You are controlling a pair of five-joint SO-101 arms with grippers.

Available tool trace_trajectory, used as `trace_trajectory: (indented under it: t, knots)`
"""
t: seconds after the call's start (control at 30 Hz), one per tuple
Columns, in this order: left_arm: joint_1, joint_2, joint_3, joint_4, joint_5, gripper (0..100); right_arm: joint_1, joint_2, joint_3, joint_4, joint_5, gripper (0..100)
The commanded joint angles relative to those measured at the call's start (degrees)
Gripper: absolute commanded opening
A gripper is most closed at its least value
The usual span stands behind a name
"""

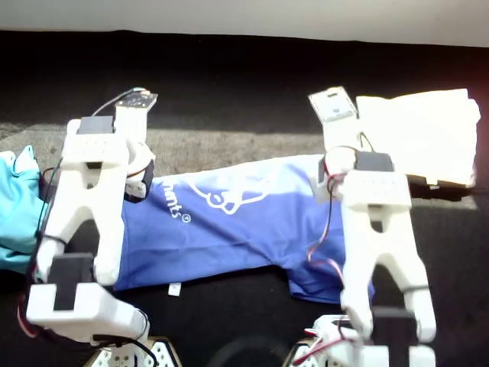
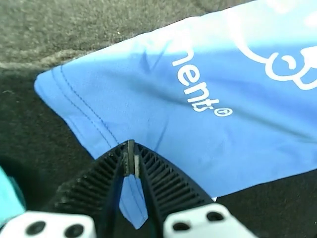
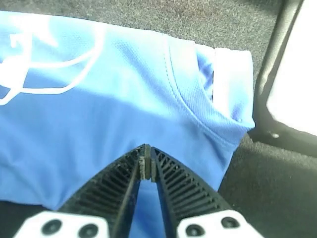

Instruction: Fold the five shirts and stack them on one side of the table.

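A blue shirt (image 1: 229, 222) with white print lies spread flat across the middle of the table. My left gripper (image 1: 140, 183) stands over its left end, near a hem corner. In the left wrist view the left gripper (image 2: 130, 159) is shut, its tips together just above or on the blue cloth (image 2: 198, 99). My right gripper (image 1: 335, 174) is over the shirt's right end by a sleeve. It is shut too (image 3: 145, 164), with the blue fabric (image 3: 99, 99) flat beneath it.
A folded white shirt (image 1: 420, 134) lies at the back right, close to the right arm, and its edge (image 3: 297, 74) appears in the right wrist view. A teal shirt (image 1: 19, 206) is bunched at the table's left edge. Dark cloth (image 1: 229, 92) covers the table.
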Motion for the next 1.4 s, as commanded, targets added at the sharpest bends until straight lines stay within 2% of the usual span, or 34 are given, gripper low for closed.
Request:
trace_trajectory:
  t: [0.0,0.23,0.4,0.8,0.97,1.17,1.37]
  knots:
    - [-0.3,7.8,-4.5,-1.9,0.8,1,-0.5,9.9,-7.5,-2.6,-0.8,0.6]
    - [-2.2,24.5,-16.0,-1.8,0.8,1,-0.2,28.8,-20.0,-2.6,-1.0,0.6]
    - [-4.5,34.6,-32.6,0.0,0.9,1,0.7,40.2,-31.7,-2.6,-1.1,0.6]
    - [-4.6,64.4,-86.6,14.2,0.8,1,2.0,63.1,-65.4,-1.9,-1.1,0.6]
    - [-4.4,69.8,-101.6,24.0,0.8,1,1.6,63.8,-77.4,10.5,-1.1,0.6]
    - [-3.6,65.3,-103.3,25.1,0.9,1,1.9,64.0,-95.9,24.4,-1.1,0.6]
    - [-1.8,51.1,-90.1,25.3,1.3,1,1.6,64.3,-110.7,36.7,-1.1,0.6]
